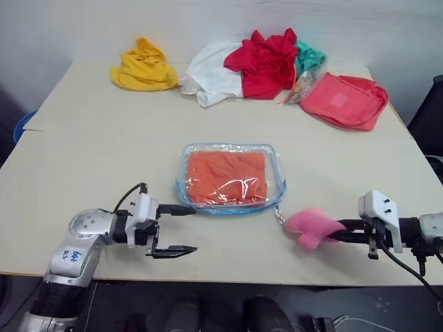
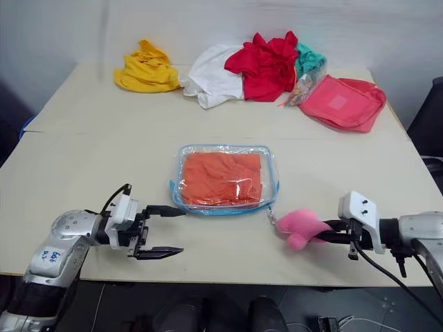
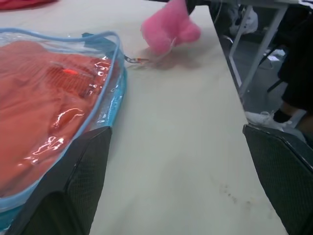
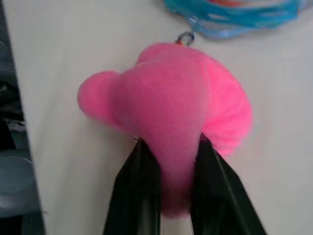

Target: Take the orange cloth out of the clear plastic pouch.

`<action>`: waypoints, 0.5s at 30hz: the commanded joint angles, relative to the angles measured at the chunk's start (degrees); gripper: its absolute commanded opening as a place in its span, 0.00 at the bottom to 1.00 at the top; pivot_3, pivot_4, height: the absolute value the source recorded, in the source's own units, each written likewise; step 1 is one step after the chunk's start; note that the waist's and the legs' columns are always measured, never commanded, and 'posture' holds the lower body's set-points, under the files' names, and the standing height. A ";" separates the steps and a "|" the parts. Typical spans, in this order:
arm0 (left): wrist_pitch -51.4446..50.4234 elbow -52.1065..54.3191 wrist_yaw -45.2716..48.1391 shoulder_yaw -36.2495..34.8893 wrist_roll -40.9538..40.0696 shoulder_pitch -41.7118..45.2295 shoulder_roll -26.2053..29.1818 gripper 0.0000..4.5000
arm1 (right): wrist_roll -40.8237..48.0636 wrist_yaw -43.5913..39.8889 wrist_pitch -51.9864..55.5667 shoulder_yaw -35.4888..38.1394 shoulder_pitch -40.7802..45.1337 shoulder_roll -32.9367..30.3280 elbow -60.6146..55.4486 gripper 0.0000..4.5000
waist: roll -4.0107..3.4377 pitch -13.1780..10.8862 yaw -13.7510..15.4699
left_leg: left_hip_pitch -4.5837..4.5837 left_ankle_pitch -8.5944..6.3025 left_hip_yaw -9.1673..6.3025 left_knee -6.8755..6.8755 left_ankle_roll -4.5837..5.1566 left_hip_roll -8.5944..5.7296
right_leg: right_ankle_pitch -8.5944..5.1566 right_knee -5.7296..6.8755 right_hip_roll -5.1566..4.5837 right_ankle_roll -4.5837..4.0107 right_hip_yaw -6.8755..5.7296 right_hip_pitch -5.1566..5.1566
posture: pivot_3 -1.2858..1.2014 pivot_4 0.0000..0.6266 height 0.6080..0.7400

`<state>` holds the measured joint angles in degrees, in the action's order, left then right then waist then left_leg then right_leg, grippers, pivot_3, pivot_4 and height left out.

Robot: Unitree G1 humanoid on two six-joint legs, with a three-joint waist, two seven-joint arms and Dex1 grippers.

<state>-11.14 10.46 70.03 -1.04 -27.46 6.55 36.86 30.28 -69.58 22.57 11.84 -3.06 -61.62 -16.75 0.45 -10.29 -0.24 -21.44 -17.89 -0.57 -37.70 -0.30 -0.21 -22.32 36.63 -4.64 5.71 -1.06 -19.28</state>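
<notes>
The clear plastic pouch (image 1: 231,178) with light blue trim lies flat at the middle of the table, and the orange cloth (image 1: 228,177) is folded inside it. A pink plush charm (image 1: 313,227) hangs from a small chain at the pouch's near right corner. My right gripper (image 4: 171,161) is shut on that charm, its two black fingers pinching the plush. My left gripper (image 1: 178,230) stands open just off the pouch's near left corner, one fingertip (image 1: 187,209) close to the blue trim, nothing between the fingers.
Along the table's far edge lie a yellow cloth heap (image 1: 144,67), a white cloth (image 1: 211,74), a bright red garment (image 1: 266,62) and a coral-pink fabric bag (image 1: 344,100). The table's front edge runs just below both grippers.
</notes>
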 commanded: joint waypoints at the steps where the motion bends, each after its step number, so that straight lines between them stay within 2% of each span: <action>1: -0.83 3.74 -2.22 -0.11 -1.25 -1.66 -0.66 1.00 | 2.14 0.91 0.78 -0.36 -0.02 2.61 -4.51 0.00 | 0.00 0.00 0.13 | 0.00 0.00 -0.02 0.01 0.00 0.00 | 0.00 -0.01 0.00 0.00 -0.01 0.00 | 0.52 0.24 1.00; 4: -1.55 4.46 -3.71 0.84 -1.13 -1.60 -1.74 1.00 | 2.56 1.95 -0.16 -3.42 0.27 7.23 -6.55 0.00 | 0.00 0.00 0.28 | -0.02 0.00 -0.04 0.03 -0.01 -0.01 | 0.00 -0.09 -0.01 0.00 -0.02 0.01 | 0.52 0.24 1.00; 7: -2.02 4.56 -4.30 1.53 -1.04 -1.21 -2.23 1.00 | 2.71 5.76 -0.58 -6.35 2.68 14.61 -5.80 0.00 | 0.00 0.00 0.20 | -0.05 0.00 -0.06 0.04 -0.01 -0.03 | 0.00 -0.13 -0.01 0.00 -0.05 0.02 | 0.52 0.24 1.00; 10: -1.31 3.80 -3.49 2.56 -0.32 -0.63 -2.06 1.00 | -5.36 5.78 -8.00 -12.03 4.35 18.17 -0.86 0.21 | -0.01 -0.01 0.12 | -0.04 0.01 -0.07 0.04 -0.03 -0.04 | 0.00 -0.10 0.00 0.00 -0.06 0.00 | 0.52 0.24 1.00; 12: -0.96 3.28 -2.76 3.11 0.25 -0.14 -1.50 1.00 | -5.89 6.78 -9.19 -13.19 5.13 20.58 0.57 0.35 | -0.01 -0.01 0.13 | -0.04 0.01 -0.06 0.05 -0.03 -0.05 | 0.00 -0.10 0.00 0.00 -0.04 -0.02 | 0.52 0.24 1.00; 15: 0.05 2.19 -0.96 4.63 1.24 1.77 -1.25 1.00 | -8.50 4.92 -11.71 -16.00 6.47 20.54 0.18 0.56 | -0.06 -0.03 0.12 | -0.04 0.02 -0.04 0.06 -0.05 -0.05 | 0.00 -0.09 0.00 0.00 -0.04 -0.05 | 0.52 0.24 1.00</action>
<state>-12.31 12.36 67.94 2.96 -26.49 7.47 35.18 22.37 -63.97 12.80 -3.96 2.62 -41.00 -15.20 0.39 -10.32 -0.12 -21.49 -17.87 -0.61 -37.64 -0.34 -0.26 -22.32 36.55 -4.63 5.71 -1.10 -19.33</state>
